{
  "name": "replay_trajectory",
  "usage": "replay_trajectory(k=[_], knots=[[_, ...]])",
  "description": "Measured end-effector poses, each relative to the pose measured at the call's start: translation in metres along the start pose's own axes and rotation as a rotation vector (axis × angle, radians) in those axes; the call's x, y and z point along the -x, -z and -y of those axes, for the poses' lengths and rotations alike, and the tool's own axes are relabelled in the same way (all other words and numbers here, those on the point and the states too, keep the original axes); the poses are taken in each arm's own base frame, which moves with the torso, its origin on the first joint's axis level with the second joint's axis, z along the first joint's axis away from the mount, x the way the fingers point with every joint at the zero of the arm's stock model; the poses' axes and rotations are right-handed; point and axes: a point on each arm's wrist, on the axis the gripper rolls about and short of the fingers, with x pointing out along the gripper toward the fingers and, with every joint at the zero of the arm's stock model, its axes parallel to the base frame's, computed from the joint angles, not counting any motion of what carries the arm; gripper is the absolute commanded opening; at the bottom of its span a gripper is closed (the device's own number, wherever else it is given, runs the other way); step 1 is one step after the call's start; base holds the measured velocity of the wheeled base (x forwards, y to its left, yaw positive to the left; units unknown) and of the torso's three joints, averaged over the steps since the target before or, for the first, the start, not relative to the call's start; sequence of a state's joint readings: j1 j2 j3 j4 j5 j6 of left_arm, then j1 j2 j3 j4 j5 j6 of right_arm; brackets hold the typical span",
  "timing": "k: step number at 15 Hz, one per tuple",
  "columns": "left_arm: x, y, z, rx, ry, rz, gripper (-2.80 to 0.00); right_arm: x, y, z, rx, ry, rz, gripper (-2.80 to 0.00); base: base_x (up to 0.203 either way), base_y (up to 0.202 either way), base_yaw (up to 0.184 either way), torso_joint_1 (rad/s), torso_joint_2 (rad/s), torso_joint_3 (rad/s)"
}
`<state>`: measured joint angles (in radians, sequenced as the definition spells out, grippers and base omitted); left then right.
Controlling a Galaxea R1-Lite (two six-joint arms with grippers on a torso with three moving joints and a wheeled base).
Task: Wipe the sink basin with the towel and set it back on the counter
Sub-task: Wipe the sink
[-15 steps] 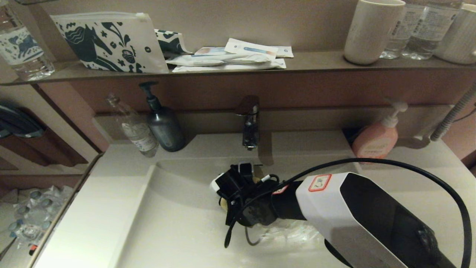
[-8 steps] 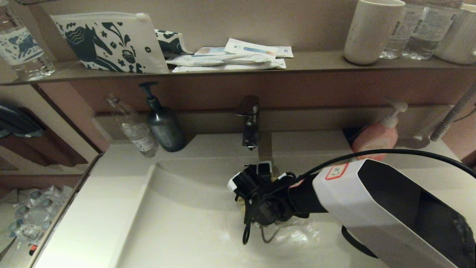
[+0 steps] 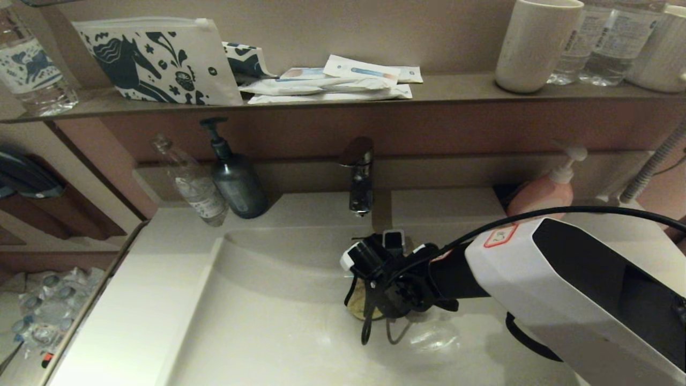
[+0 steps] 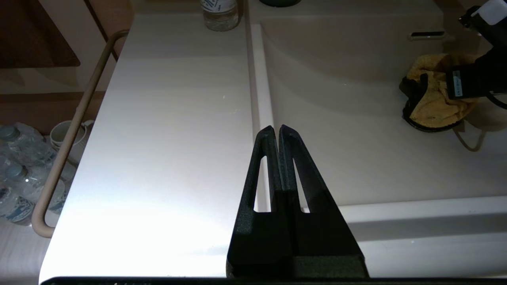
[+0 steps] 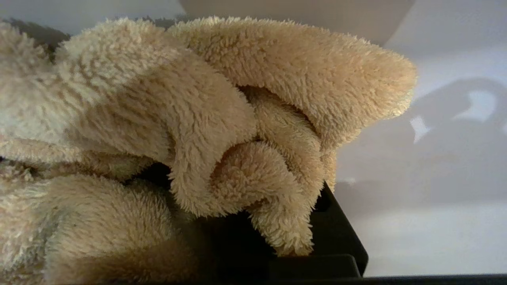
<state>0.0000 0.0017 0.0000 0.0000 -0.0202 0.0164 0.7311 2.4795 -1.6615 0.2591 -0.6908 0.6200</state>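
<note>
While L gripper hangs pressed together over the counter, R gripper pinches the towel down in the sink basin

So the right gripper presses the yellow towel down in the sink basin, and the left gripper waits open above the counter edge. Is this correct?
One detail is wrong: the left gripper is shut, its fingers together, as the left wrist view shows. The rest holds: the right gripper presses the towel down in the sink basin, and the left one waits above the edge of the counter.
</note>
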Motion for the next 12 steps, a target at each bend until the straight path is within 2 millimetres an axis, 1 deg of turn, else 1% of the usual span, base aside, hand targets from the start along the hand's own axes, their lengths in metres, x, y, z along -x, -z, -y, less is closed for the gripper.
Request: replay_trajectory(k=[3,6,9,12], knots=[[0.000,0.000,0.000,0.000,0.000,0.000,-2.80,0.007,-0.002,-0.005,-0.001,-0.022,0.010,-2.80,0.000,0.000,0.000,0.000,0.00,0.000],[0.000,0.000,0.000,-0.001,0.000,0.000,-2.80,0.018,-0.004,-0.018,-0.005,-0.090,0.019,-2.80,0.000,0.000,0.000,0.000,0.00,0.000],[0.000,0.000,0.000,0.000,0.000,0.000,-2.80,0.039,-0.003,-0.044,-0.003,-0.206,0.034,-2.80,0.000,0.000,0.000,0.000,0.00,0.000],[0.000,0.000,0.000,0.000,0.000,0.000,-2.80,0.062,0.003,-0.072,0.001,-0.353,0.030,-2.80,0.000,0.000,0.000,0.000,0.00,0.000]])
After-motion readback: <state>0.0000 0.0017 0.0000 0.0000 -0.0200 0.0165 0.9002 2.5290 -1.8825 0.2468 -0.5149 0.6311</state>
